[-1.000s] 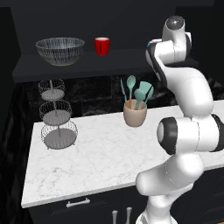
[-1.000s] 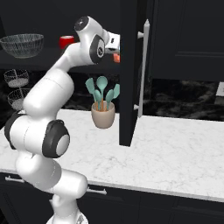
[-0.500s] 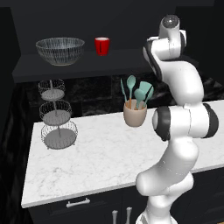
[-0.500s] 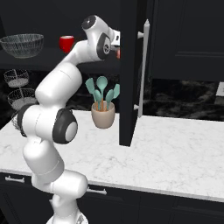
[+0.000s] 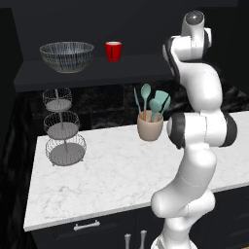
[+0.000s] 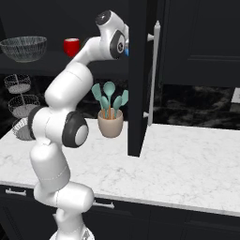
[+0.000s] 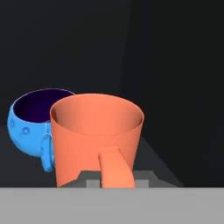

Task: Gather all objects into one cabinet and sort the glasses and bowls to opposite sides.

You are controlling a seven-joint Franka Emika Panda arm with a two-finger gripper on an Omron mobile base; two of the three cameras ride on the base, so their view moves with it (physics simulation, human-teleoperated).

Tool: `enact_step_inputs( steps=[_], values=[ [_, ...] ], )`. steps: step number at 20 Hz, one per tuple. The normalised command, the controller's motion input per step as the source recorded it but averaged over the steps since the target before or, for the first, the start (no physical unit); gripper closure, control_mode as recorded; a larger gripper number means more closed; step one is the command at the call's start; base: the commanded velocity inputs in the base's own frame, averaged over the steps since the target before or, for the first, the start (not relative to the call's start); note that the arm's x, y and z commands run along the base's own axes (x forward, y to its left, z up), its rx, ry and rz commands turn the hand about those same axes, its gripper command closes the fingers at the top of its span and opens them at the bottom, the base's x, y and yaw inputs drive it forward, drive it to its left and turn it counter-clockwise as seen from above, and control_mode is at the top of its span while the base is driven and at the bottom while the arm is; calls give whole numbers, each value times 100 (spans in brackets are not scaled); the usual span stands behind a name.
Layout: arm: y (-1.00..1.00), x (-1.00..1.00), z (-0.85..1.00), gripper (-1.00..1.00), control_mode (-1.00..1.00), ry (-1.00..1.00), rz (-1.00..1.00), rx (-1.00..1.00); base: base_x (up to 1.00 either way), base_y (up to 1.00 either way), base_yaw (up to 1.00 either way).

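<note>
Roughly halfway, I'd say — striped bowl (image 5: 66, 56) and red cup (image 5: 113, 50) already sit on the cabinet shelf (image 5: 87, 73), bowl at the left, cup just right of it. What's left is the orange mug (image 7: 96, 138) and the little blue mug (image 7: 33, 127), both over by the open door (image 6: 140, 79). The orange mug is right in front of my end effector (image 7: 114, 180), handle (image 7: 115, 168) pointing straight at me between the fingertips. Can't tell if I'm clamped on it — the tips are mostly hidden. The blue mug sits just behind the orange one, touching or nearly so.
</note>
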Motion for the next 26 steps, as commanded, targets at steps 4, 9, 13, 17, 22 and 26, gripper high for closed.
enact_step_inputs(
  steps=[4, 9, 13, 17, 22, 26],
  values=[
    [-1, 0, -22, 100, -100, 0, 0, -1, 0, 0, 0],
    [0, 0, -32, 100, -100, 0, 0, -3, 0, 0, 0],
    [0, 0, -32, 100, -100, -1, 0, -2, 0, 0, 0],
    [0, 0, -34, 100, -100, -8, 0, 0, 0, 0, 0],
    [0, -6, -24, 100, -100, -9, 0, 0, 0, 0, 0],
    [2, -5, -11, 100, -100, -1, 0, 0, 0, 0, 0]
  ],
)
